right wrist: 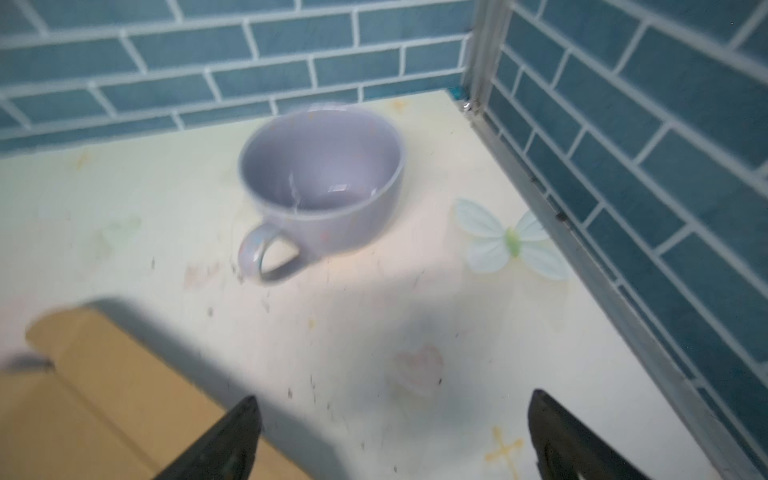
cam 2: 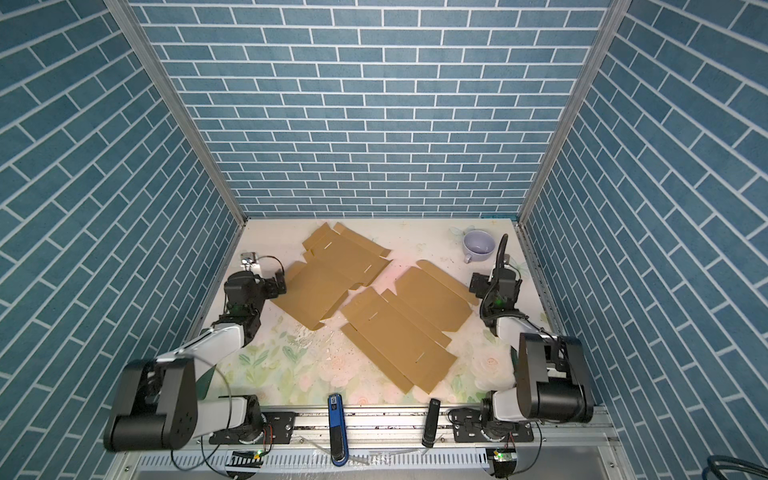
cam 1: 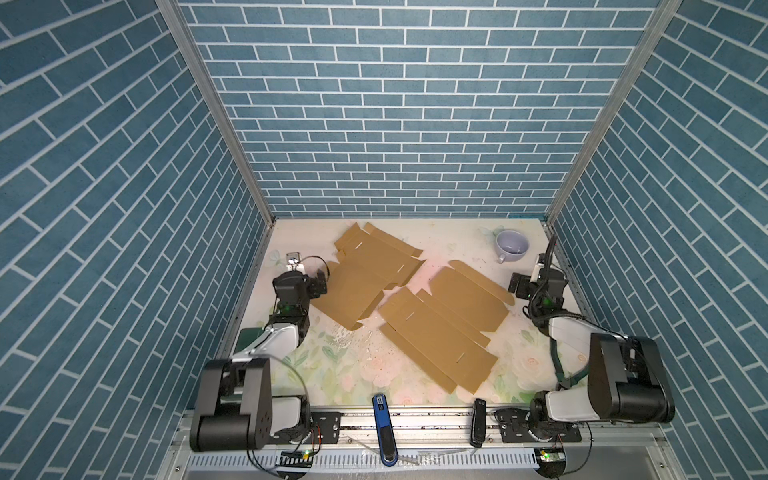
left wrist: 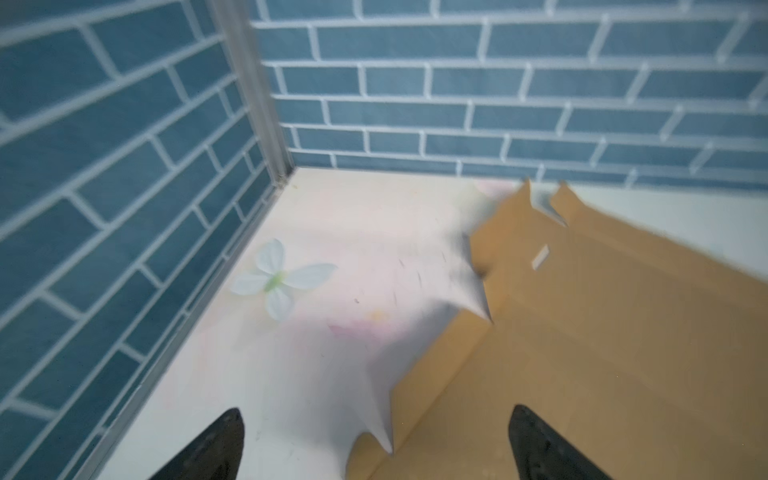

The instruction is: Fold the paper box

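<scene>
**Wide Open Over Unfolded Cardboard**

Shows two paper boxes lying flat and unfolded on the flower-printed table (cam 1: 316, 370) in both top views. Sets a far blank (cam 1: 365, 278) toward the back left and a near blank (cam 1: 444, 332) toward the front right, with corners close together at the middle.

Places the left gripper (cam 1: 321, 283) at the left edge of the far blank, jaws spread fully apart and gripping nothing. Catches, in the left wrist view, one fingertip (left wrist: 220, 444) above bare table and its mate above cardboard.

Places the right gripper (cam 1: 516, 286) just beside the rounded flap of the near blank, jaws equally wide and likewise empty. Frames, in the right wrist view, that flap's corner beside one dark finger.

Leaves a lilac cup (cam 1: 512, 246) upright in the far right corner, well apart from both blanks.
</scene>
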You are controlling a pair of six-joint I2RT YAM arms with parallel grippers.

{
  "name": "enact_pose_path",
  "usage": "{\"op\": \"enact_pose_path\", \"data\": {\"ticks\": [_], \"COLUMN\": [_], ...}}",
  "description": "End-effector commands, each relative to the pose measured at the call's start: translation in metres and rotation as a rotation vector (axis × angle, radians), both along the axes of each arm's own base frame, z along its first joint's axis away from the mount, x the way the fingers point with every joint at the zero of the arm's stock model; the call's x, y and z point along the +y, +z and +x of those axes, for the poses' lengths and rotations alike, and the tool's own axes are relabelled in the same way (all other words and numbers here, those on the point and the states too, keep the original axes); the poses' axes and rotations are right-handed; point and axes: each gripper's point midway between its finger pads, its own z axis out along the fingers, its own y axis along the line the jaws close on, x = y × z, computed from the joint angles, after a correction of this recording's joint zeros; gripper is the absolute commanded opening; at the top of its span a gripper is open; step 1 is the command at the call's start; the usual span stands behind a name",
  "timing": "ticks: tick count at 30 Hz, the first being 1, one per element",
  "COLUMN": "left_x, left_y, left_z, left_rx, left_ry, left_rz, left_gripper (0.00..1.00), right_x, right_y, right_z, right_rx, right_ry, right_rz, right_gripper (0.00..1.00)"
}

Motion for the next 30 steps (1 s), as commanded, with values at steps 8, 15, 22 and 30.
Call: {"op": "enact_pose_path", "data": {"ticks": [8,15,22,30], "left_x": [-0.002,-0.023,-0.038,-0.050], "left_y": [0.021,0.017,0.007,-0.009], "left_z": [-0.012,-0.013,-0.017,-0.025], "left_rx": [0.213,0.273,0.337,0.387], "left_ry": [0.031,-0.047,-0.081,-0.095], "left_rz": [-0.231,-0.332,-0.422,-0.460], "left_gripper": [1.00,0.99,1.00,1.00], "right_x": [0.106,0.213,0.298,0.353], "right_y": [0.043,0.036,0.010,-0.022], "right_z": [-0.033,-0.037,-0.010,0.021], "right_rx": [0.346,0.411,0.434,0.486], "right_ry": [0.058,0.182,0.246,0.276], "right_rz": [0.282,0.446,0.550,0.592], "right_gripper": [0.99,0.97,0.78,0.63]}}
